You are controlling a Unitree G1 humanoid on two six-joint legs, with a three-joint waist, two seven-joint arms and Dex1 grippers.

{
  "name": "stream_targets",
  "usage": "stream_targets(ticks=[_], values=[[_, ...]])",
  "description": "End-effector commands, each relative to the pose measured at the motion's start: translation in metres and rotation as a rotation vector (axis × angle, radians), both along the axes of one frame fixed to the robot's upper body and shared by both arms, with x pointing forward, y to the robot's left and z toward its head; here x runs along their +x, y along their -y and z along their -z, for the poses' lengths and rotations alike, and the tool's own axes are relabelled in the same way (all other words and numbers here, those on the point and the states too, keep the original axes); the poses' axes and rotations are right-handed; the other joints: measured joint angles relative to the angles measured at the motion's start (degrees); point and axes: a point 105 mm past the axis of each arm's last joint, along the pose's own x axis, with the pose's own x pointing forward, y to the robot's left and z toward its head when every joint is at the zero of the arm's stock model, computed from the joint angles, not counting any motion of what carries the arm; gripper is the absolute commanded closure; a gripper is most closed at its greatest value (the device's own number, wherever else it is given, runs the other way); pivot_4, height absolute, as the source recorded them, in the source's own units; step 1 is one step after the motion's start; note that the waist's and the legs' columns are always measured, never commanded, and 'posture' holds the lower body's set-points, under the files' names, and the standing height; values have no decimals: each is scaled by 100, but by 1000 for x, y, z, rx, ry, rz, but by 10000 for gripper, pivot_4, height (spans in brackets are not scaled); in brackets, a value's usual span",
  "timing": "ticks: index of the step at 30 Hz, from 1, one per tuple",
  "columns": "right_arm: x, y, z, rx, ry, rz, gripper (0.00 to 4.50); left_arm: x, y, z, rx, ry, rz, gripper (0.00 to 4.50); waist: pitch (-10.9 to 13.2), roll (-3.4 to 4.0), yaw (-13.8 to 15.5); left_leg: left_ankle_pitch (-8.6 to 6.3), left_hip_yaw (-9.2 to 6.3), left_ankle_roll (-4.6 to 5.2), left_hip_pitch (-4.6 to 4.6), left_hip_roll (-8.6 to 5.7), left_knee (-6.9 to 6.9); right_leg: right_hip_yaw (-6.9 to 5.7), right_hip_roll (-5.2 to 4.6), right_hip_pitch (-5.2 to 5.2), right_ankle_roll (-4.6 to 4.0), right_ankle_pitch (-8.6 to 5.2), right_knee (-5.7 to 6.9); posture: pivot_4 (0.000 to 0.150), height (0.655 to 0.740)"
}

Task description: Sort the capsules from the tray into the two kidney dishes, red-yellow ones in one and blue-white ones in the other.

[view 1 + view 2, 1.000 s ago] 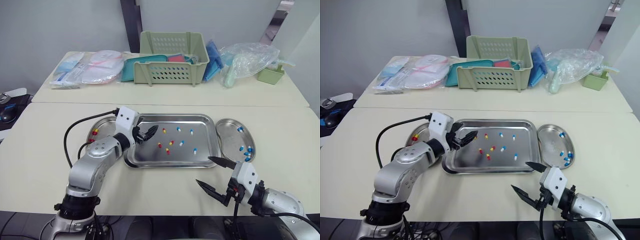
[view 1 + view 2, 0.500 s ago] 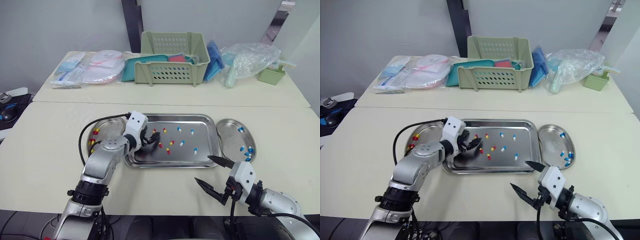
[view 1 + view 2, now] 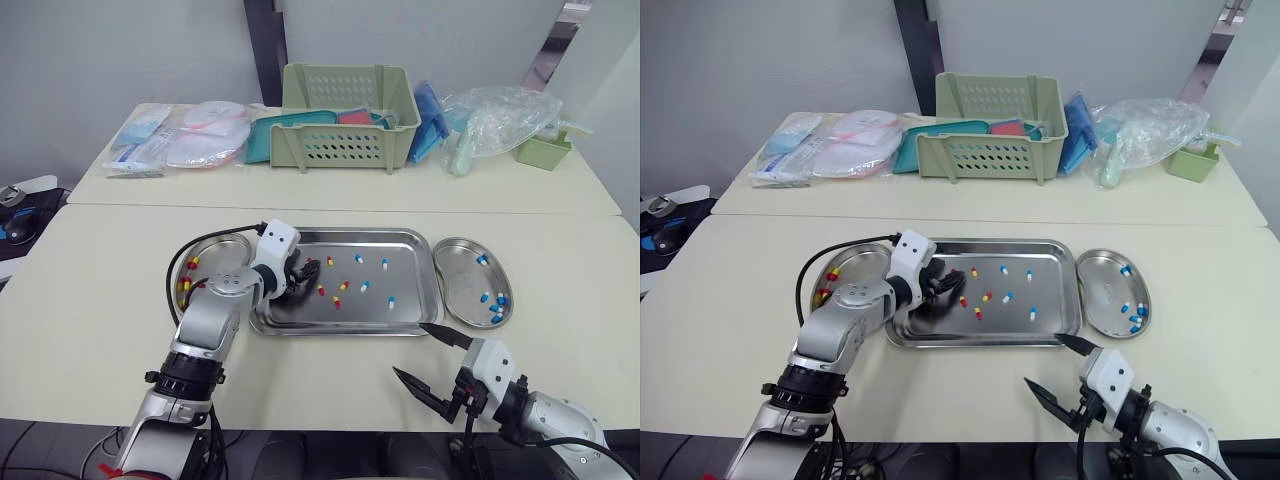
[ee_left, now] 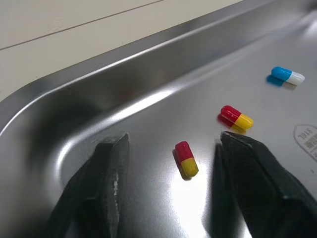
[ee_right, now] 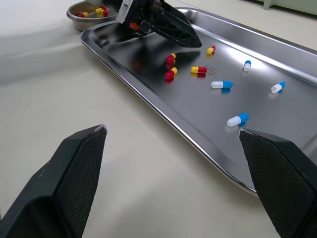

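One red-yellow capsule (image 4: 186,158) lies untouched between the spread fingers of the left tool (image 4: 173,142).

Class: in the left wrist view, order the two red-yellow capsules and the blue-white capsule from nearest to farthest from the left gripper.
1. Red-yellow capsule between the left gripper's jaws.
2. Second red-yellow capsule, beyond one jaw.
3. Blue-white capsule, farther across the tray.

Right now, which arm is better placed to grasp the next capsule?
Left: the left gripper is in the tray, fingers open on either side of a red-yellow capsule; the right gripper is outside it.
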Motion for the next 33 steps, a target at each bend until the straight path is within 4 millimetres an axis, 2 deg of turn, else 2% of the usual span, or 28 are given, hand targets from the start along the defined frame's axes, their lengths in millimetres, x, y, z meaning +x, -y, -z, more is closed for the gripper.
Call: stream_targets(ticks=[1,6,9,14,18,21,24,26,29,33], values=[[-2,-3,-5,8,34,-13,0,-2,1,8,27,-31,21,27896,0,0,-1,0,0,0,0,0,0,1,0,0,0,0,0,1500,7400],[-3,-3,-4,9,30,-9,0,-5,1,15,35,-57,42,44349,-6,2,0,0,0,0,1,0,0,0,0,1,0,0,0,1500,7400],[-4,-3,-5,9,31,-8,0,-6,2,7,23,-16,63,44762,-7,3,1,0,0,0,1,0,0,0,0,2,0,0,0,1500,7400],[-3,-3,-7,10,39,-8,0,-3,-7,-22,8,92,66,44762,-6,3,-9,0,0,0,0,0,0,1,0,-1,0,0,1,1500,7400],[-1,-3,-10,10,48,-14,0,-13,-19,-62,-16,209,87,44762,-4,1,-8,0,-2,0,-3,1,-1,-1,0,-3,0,0,1,1500,7400],[0,-4,-12,9,54,-25,0,-24,-36,-80,-13,242,75,44762,-5,4,-15,0,-1,-1,-2,3,-2,1,0,-3,0,0,0,1500,7400],[2,-7,-16,2,68,-72,0,-38,-69,-92,-24,270,12,44762,-6,6,-30,0,1,0,2,3,-3,3,0,-2,0,0,0,1500,7400],[4,-10,-21,-2,81,-112,0,-45,-91,-94,-54,270,-60,44762,-5,7,-26,0,2,0,3,3,-3,4,0,-3,0,0,1,1500,7400],[7,-17,-27,-13,90,-211,0,-60,-119,-82,-50,245,-145,44762,-4,7,-28,0,3,1,4,4,-3,4,1,-3,0,0,1,1500,7400],[10,-26,-34,-11,89,-318,0,-78,-137,-64,-35,210,-204,44762,-3,2,0,-1,-2,1,0,4,-3,0,0,-3,0,0,-2,1500,7400]])
